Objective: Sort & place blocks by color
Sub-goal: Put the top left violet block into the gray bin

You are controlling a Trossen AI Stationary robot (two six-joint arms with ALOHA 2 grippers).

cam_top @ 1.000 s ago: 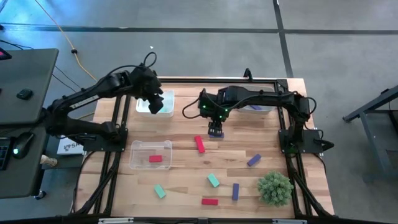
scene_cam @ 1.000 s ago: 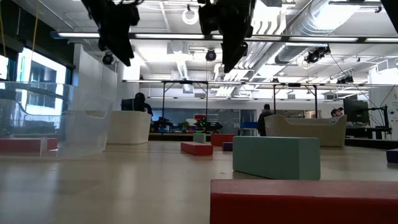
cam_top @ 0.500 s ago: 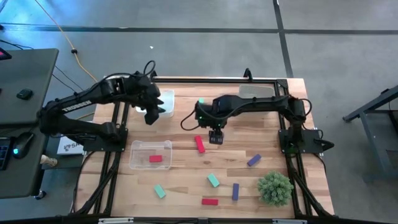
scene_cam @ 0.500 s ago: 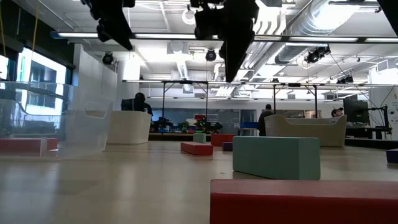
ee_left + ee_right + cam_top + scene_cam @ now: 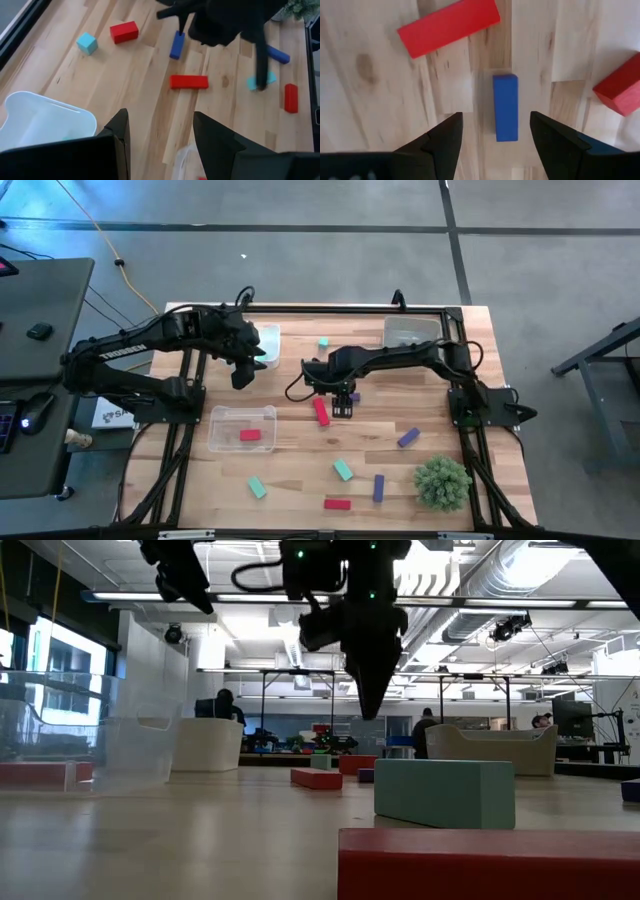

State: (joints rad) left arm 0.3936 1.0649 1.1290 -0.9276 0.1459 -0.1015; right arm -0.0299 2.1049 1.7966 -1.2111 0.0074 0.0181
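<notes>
My right gripper [image 5: 495, 145] is open and points down over the middle of the table [image 5: 342, 404]. A purple-blue block [image 5: 505, 107] lies flat on the wood below, in line with the gap between its fingers. In the low view the fingertips [image 5: 372, 710] hang well above the tabletop. A long red block [image 5: 449, 26] lies just past the purple one, and a second red block [image 5: 620, 90] lies beside it. My left gripper [image 5: 160, 145] is open and hovers beside the white tray [image 5: 258, 345], holding nothing. More blocks are scattered toward the near edge.
A clear tray [image 5: 242, 428] holds a red block [image 5: 250, 435], and another clear tray [image 5: 410, 332] stands at the far right. A teal block [image 5: 323, 342] lies far centre. Purple [image 5: 408, 438], teal [image 5: 343, 470] and red [image 5: 337, 503] blocks lie near the spiky plant [image 5: 441, 482].
My right gripper has come down toward the table and drifted a little toward the near edge. Its arm has swung aside, uncovering the far clear tray and a teal block. My left gripper has moved from over the white tray toward the near edge.
</notes>
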